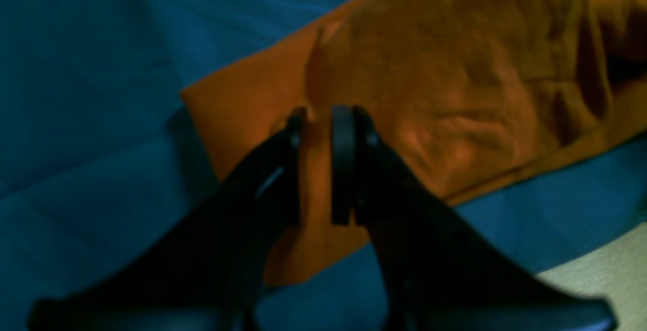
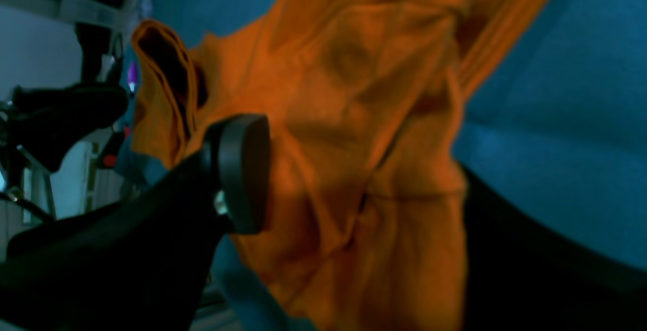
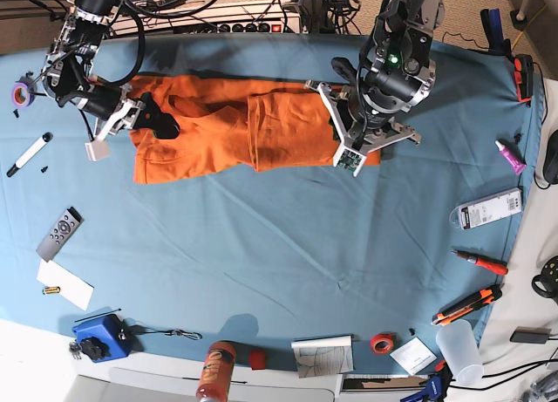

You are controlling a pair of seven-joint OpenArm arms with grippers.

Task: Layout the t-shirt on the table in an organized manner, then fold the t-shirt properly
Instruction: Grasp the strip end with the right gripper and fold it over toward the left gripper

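- the t-shirt (image 3: 235,127) is spread in a long band across the far part of the table (image 3: 279,254), with one part folded over near its middle
- the left gripper (image 1: 317,119) is closed with nothing in it, above the t-shirt (image 1: 455,78) near its edge; orange cloth is seen lying below the two black pads
- the right gripper (image 2: 354,169) is partly open and closing around the crumpled end of the t-shirt (image 2: 354,93); cloth is lying between its fingers (image 2: 242,169), but no pinch is seen
- a marker (image 3: 29,153) and a remote (image 3: 59,233) are placed on the table, well apart from the shirt
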